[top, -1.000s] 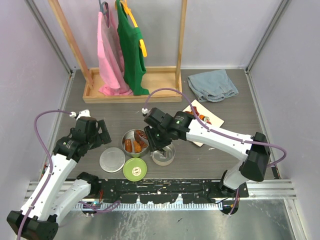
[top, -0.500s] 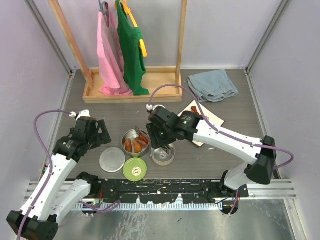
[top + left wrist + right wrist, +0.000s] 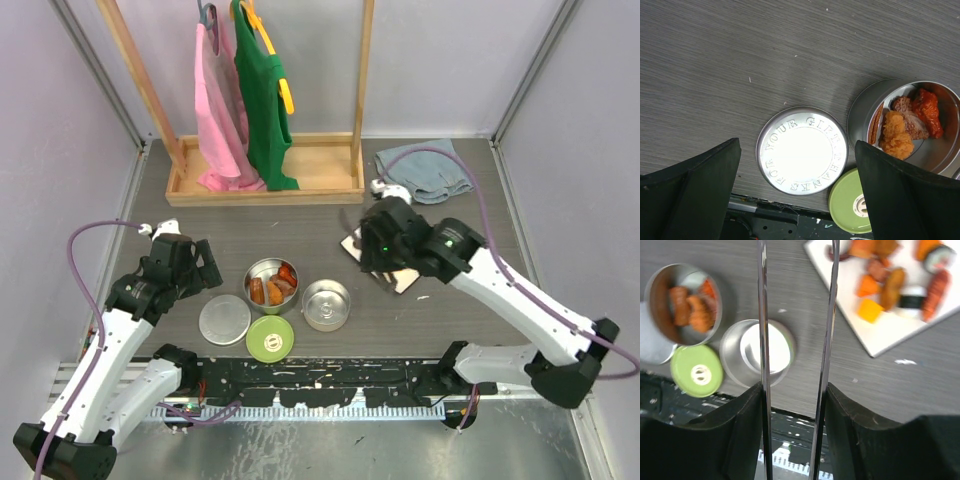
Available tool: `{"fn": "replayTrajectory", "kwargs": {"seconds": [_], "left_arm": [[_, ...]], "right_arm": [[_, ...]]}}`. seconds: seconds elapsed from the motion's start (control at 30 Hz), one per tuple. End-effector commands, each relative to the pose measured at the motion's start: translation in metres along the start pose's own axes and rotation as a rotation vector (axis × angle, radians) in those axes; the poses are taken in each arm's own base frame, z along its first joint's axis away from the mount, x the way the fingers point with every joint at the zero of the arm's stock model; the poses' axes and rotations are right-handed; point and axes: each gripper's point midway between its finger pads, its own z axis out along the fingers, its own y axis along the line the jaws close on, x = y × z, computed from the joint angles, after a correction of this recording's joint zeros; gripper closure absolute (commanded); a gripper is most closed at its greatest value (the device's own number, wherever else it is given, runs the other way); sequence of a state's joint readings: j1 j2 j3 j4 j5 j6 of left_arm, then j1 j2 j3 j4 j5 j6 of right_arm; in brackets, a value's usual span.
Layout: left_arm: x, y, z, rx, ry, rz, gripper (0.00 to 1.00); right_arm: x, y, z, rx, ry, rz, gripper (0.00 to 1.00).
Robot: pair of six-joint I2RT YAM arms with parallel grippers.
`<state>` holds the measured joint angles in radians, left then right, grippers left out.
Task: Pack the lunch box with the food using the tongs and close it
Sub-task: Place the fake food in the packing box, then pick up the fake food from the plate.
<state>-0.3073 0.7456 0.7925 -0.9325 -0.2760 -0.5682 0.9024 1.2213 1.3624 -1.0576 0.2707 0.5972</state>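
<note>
One tin of the lunch box (image 3: 271, 285) holds orange, red and brown food (image 3: 905, 125). The other tin (image 3: 326, 305) is bare inside. The flat steel lid (image 3: 224, 319) and the lime-green lid (image 3: 270, 338) lie beside them near the front edge. My right gripper (image 3: 385, 245) hovers over the white plate (image 3: 400, 282) and holds the tongs (image 3: 762, 340), part open. The tongs' two arms stand apart with nothing between them, and their tips run out of the wrist view. More food (image 3: 890, 280) lies on the plate (image 3: 890, 335). My left gripper (image 3: 797, 192) is open above the steel lid (image 3: 802, 150).
A wooden rack (image 3: 265, 180) with a pink and a green garment stands at the back left. A grey cloth (image 3: 428, 170) lies at the back right. The black rail with the arm bases (image 3: 320, 385) runs along the front edge.
My right arm has swung the tongs from over the tins to the right and back, over the plate. The left arm has not moved.
</note>
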Motion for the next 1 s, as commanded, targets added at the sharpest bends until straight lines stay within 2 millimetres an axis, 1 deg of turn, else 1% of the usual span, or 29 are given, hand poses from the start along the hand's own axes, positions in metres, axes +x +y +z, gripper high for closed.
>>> {"fn": "replayTrajectory", "kwargs": {"seconds": [0.0, 0.1, 0.2, 0.27, 0.37, 0.47, 0.63, 0.73, 0.83, 0.97], "left_arm": [[-0.015, -0.007, -0.004, 0.032, -0.056, -0.019, 0.02], [-0.014, -0.007, -0.004, 0.033, -0.054, -0.018, 0.02], [-0.014, -0.008, -0.003, 0.035, -0.050, -0.017, 0.02], [-0.014, -0.008, -0.003, 0.035, -0.048, -0.016, 0.02], [-0.014, -0.008, -0.004, 0.036, -0.049, -0.017, 0.02], [-0.013, -0.008, -0.004, 0.038, -0.050, -0.017, 0.02], [-0.014, -0.009, -0.004, 0.042, -0.051, -0.017, 0.02], [-0.013, -0.010, -0.003, 0.043, -0.042, -0.014, 0.02], [-0.013, -0.010, -0.002, 0.043, -0.038, -0.011, 0.02], [-0.012, -0.010, -0.002, 0.042, -0.038, -0.011, 0.02]], "right_arm": [[0.014, -0.060, -0.009, 0.148, 0.001, 0.097, 0.48], [0.029, -0.085, -0.011, 0.204, 0.031, 0.139, 0.49], [0.043, -0.105, -0.014, 0.277, 0.064, 0.169, 0.49], [0.053, -0.114, -0.014, 0.335, 0.113, 0.165, 0.50], [0.064, -0.115, -0.006, 0.350, 0.169, 0.148, 0.50], [0.069, -0.115, 0.000, 0.355, 0.191, 0.141, 0.50], [0.063, -0.125, -0.003, 0.419, 0.168, 0.144, 0.50], [0.062, -0.127, -0.002, 0.427, 0.162, 0.141, 0.50], [0.066, -0.127, 0.004, 0.406, 0.182, 0.134, 0.50], [0.067, -0.120, 0.013, 0.331, 0.186, 0.152, 0.51]]}}
